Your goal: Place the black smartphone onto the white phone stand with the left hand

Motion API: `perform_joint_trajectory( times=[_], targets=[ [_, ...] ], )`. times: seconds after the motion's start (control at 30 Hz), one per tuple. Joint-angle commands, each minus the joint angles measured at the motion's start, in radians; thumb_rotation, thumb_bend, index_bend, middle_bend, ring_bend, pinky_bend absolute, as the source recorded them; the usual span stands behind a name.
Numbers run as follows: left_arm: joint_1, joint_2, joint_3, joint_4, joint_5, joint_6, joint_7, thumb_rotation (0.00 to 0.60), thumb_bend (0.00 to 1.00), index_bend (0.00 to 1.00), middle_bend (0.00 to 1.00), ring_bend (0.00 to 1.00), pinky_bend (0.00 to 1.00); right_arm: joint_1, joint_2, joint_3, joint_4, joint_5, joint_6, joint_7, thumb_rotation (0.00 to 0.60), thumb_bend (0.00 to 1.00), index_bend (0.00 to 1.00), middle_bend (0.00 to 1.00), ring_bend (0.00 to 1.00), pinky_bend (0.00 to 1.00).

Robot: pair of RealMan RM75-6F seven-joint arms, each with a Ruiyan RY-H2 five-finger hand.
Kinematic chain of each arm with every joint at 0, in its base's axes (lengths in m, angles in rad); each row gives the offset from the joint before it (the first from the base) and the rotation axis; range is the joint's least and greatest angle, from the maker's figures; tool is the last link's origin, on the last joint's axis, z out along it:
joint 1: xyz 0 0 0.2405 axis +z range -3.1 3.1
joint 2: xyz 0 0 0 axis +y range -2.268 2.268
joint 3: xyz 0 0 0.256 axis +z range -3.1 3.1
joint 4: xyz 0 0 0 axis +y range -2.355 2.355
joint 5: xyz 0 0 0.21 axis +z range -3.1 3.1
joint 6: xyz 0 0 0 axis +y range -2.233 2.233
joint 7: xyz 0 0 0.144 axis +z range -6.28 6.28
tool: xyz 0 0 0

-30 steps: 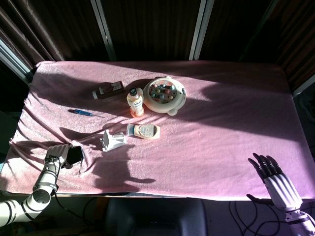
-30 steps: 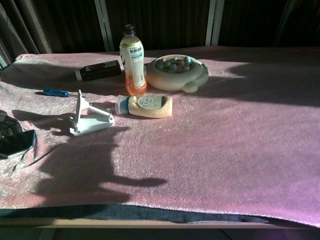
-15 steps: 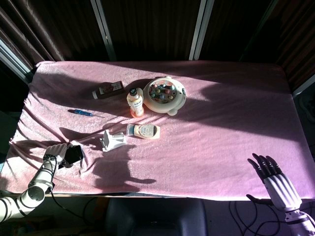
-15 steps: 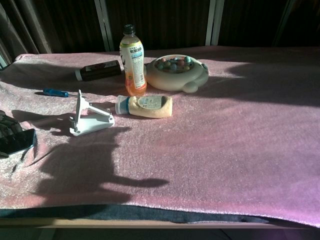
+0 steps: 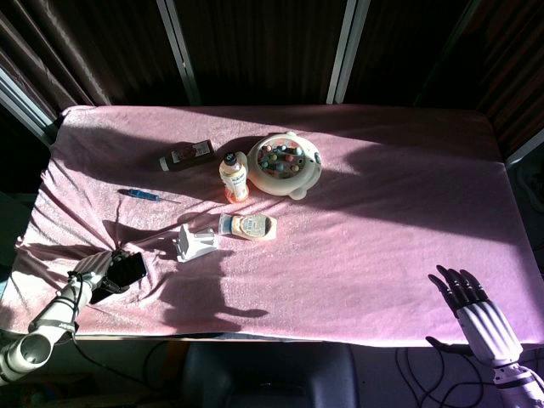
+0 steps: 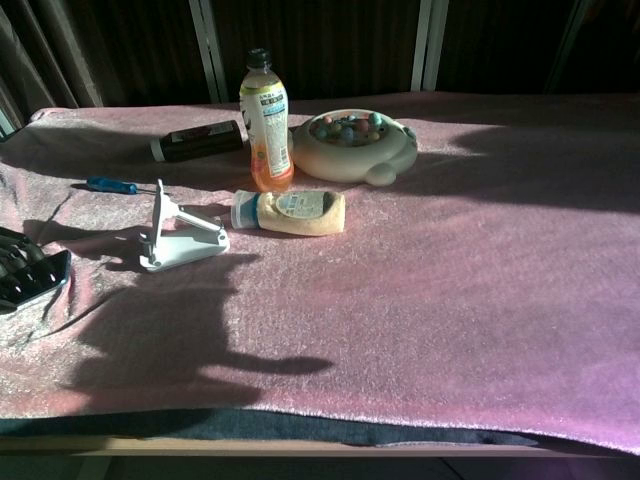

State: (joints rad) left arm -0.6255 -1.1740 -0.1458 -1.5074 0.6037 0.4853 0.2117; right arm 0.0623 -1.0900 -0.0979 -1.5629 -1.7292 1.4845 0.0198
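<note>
Down at the near left corner of the table, the left hand [image 5: 92, 270] grips the black smartphone [image 5: 121, 274], its fingers wrapped along the phone's left edge; the phone looks a little tilted over the pink cloth [image 5: 382, 221], though whether it is clear of the cloth I cannot tell. At the near right corner the right hand [image 5: 469, 308] hangs off the table edge with fingers spread and holding nothing. A little further in, right of the phone and apart from it, the white phone stand [image 6: 178, 236] sits on the cloth with its back plate upright. Just beyond it a cream squeeze bottle [image 6: 289, 212] lies on its side. Left of that lies a blue-handled screwdriver [image 6: 113, 185]. Further back an orange drink bottle [image 6: 264, 122] stands upright beside a round cream bowl of coloured beads [image 6: 353, 145]. A dark bottle [image 6: 197, 140] lies flat at the far left.
</note>
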Motion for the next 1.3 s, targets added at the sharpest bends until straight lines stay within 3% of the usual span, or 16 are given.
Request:
perform_joint_trajectory(
  times=[0.03, 0.17, 0.3, 0.5, 0.7, 0.87, 1.07, 1.2, 1.3],
  targets=[
    [0.171, 0.044, -0.136, -0.062, 0.300, 0.084, -0.248, 0.600, 0.36, 0.66, 1.00, 0.71, 0.22, 0.000, -0.001, 0.000, 0.000, 0.000, -0.002, -0.004, 0.600, 0.24, 0.00, 0.00, 0.00, 0.00],
    [0.257, 0.031, -0.170, -0.063, 0.510, 0.204, -0.437, 0.600, 0.36, 0.66, 1.00, 0.71, 0.21, 0.000, -0.003, 0.001, -0.001, 0.001, -0.003, -0.008, 0.600, 0.24, 0.00, 0.00, 0.00, 0.00],
    [0.309, 0.006, -0.169, -0.030, 0.686, 0.335, -0.653, 0.600, 0.36, 0.66, 1.00, 0.71, 0.21, 0.000, -0.004, 0.001, -0.001, 0.002, -0.007, -0.011, 0.600, 0.24, 0.00, 0.00, 0.00, 0.00],
    [0.340, -0.055, -0.149, 0.052, 0.841, 0.539, -0.892, 0.600, 0.36, 0.66, 1.00, 0.70, 0.20, 0.001, -0.005, 0.000, -0.002, 0.002, -0.010, -0.013, 0.600, 0.24, 0.00, 0.00, 0.00, 0.00],
    [0.330, -0.110, -0.143, 0.092, 0.886, 0.658, -0.969, 0.600, 0.36, 0.66, 1.00, 0.70, 0.20, 0.001, -0.006, -0.001, -0.002, 0.000, -0.011, -0.017, 0.600, 0.24, 0.00, 0.00, 0.00, 0.00],
    [0.311, -0.143, -0.144, 0.107, 0.889, 0.685, -0.964, 0.600, 0.36, 0.66, 1.00, 0.70, 0.20, 0.002, -0.007, -0.002, -0.002, -0.001, -0.015, -0.021, 0.600, 0.24, 0.00, 0.00, 0.00, 0.00],
    [0.222, -0.275, -0.170, 0.168, 0.865, 0.692, -0.987, 0.600, 0.36, 0.67, 1.00, 0.70, 0.21, 0.005, -0.010, 0.000, -0.001, 0.007, -0.025, -0.025, 0.600, 0.24, 0.00, 0.00, 0.00, 0.00],
    [0.177, -0.323, -0.170, 0.234, 0.882, 0.700, -1.089, 0.600, 0.36, 0.69, 1.00, 0.69, 0.22, 0.006, -0.007, 0.002, -0.003, 0.015, -0.031, -0.023, 0.600, 0.24, 0.00, 0.00, 0.00, 0.00],
    [0.146, -0.338, -0.140, 0.288, 0.931, 0.702, -1.195, 0.600, 0.36, 0.69, 1.00, 0.69, 0.20, 0.008, -0.005, 0.003, -0.005, 0.020, -0.036, -0.022, 0.600, 0.24, 0.00, 0.00, 0.00, 0.00]
  ],
)
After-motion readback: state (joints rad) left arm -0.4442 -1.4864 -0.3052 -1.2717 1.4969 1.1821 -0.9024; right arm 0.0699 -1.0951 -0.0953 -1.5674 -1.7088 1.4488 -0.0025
